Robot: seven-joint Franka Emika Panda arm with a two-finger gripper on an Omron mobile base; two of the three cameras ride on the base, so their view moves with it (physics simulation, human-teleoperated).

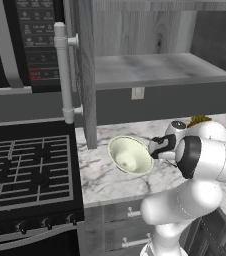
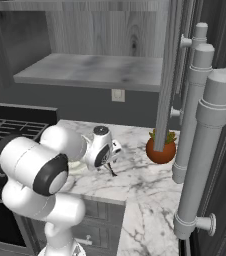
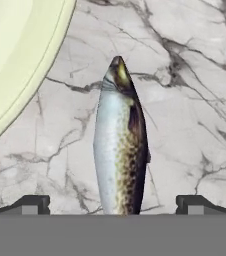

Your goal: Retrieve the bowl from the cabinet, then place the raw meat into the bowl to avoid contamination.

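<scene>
Raw meat (image 3: 120, 150) seen between spread gripper (image 3: 113, 205) tips; bowl (image 3: 15, 55) at ten o'clock. Pickup step judged underway; descent and closing needed.

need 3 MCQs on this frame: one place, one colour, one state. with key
1. Where is the bowl?
A. on the cabinet shelf
B. on the marble counter
C. on the stove

2. Colour of the plant pot?
A. orange-brown
B. blue
C. white

3. State of the hand?
A. shut on the fish
B. shut, holding nothing
C. open, a fingertip on either side of the fish

Key: B, the bowl sits on the counter beside the stove; A, the right base view shows it; C, the fish lies on the marble between the spread fingertips.
</scene>
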